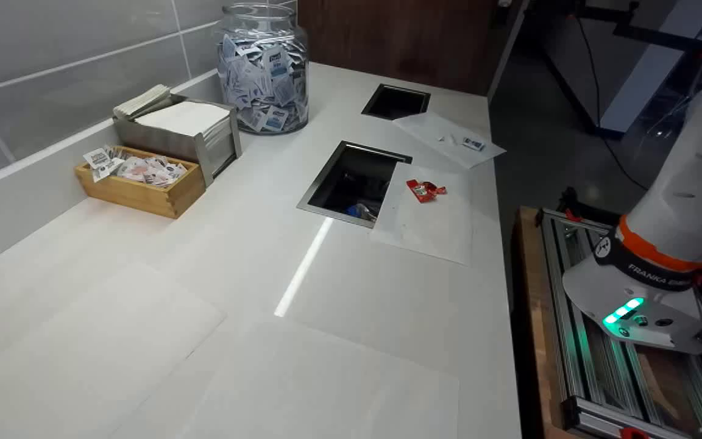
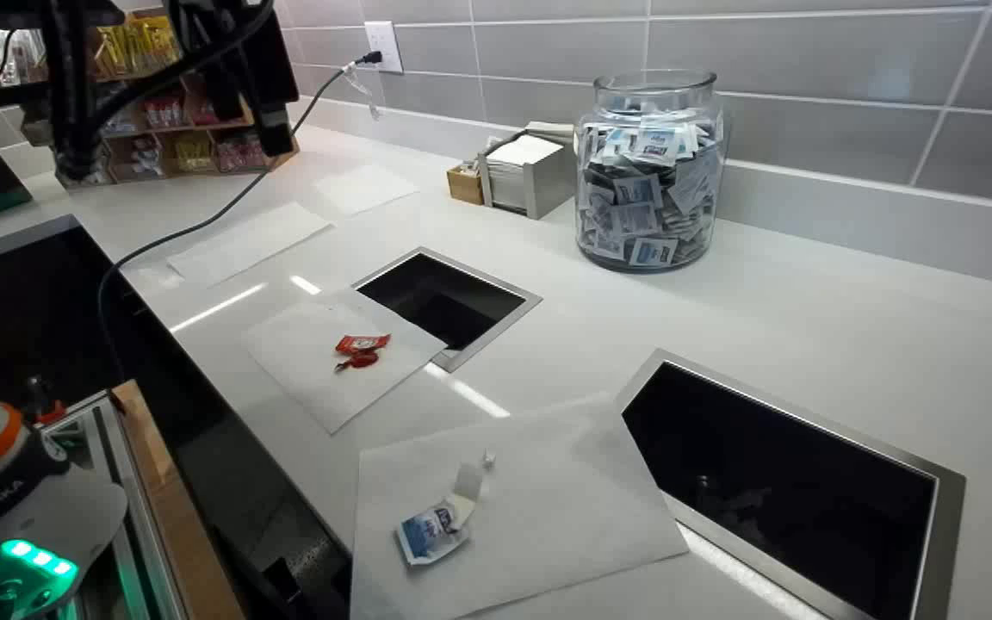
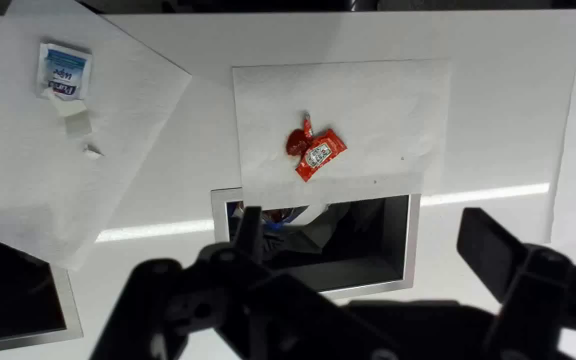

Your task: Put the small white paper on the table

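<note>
At the bottom of the wrist view, the tool [image 3: 368, 232] shows with its fingers [image 3: 488, 252] well apart, part of the central opening's metal frame [image 3: 412, 245] in sight between them. Which paper is the task's small white one cannot be told for sure; a small white scrap [image 3: 93, 152] lies at the upper left of that view, on a large white sheet [image 3: 18, 160] resting on the glossy tabletop [image 2: 832, 319], near an opened Purell wipe packet [image 3: 64, 70]. At upper centre, a second white sheet [image 3: 393, 110] carries a torn ketchup packet [image 3: 320, 154] touching a ketchup blob [image 3: 297, 143]; the sheet's lower edge juts over the opening. In both exterior views a glass jar [image 2: 655, 102] of Purell packets [image 2: 651, 211] stands near a metal napkin holder [image 1: 162, 143]. In an exterior view, toward the left edge, a wooden box [image 1: 122, 194] of sachets [image 1: 156, 171] sits just beside the holder, and the Panda's base [image 1: 662, 302] shows a green light [image 1: 623, 311] at the lower right.
</note>
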Tool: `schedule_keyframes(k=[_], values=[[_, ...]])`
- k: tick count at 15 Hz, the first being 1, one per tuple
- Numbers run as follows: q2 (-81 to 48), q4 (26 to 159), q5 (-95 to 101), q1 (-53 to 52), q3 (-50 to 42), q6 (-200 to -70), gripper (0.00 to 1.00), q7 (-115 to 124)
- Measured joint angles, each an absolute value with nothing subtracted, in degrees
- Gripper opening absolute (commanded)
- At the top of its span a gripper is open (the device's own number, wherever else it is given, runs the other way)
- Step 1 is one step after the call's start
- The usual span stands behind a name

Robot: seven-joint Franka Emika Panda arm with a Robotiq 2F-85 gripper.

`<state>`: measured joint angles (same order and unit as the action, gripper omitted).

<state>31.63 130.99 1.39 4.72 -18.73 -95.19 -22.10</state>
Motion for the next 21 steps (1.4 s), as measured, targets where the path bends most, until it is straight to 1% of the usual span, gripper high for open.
schedule_keyframes(k=[10, 14, 18, 21], values=[[31.5, 131.0, 1.4, 5.1, -18.5, -95.2, 1.00, -21.4], [30.0, 132.4, 1.4, 8.3, -17.4, -96.0, 1.00, -13.5], [27.7, 135.8, 2.1, 12.2, -16.6, -101.2, 1.00, -4.6], [26.1, 136.6, 2.6, 13.7, -16.4, -102.9, 1.00, -2.6]])
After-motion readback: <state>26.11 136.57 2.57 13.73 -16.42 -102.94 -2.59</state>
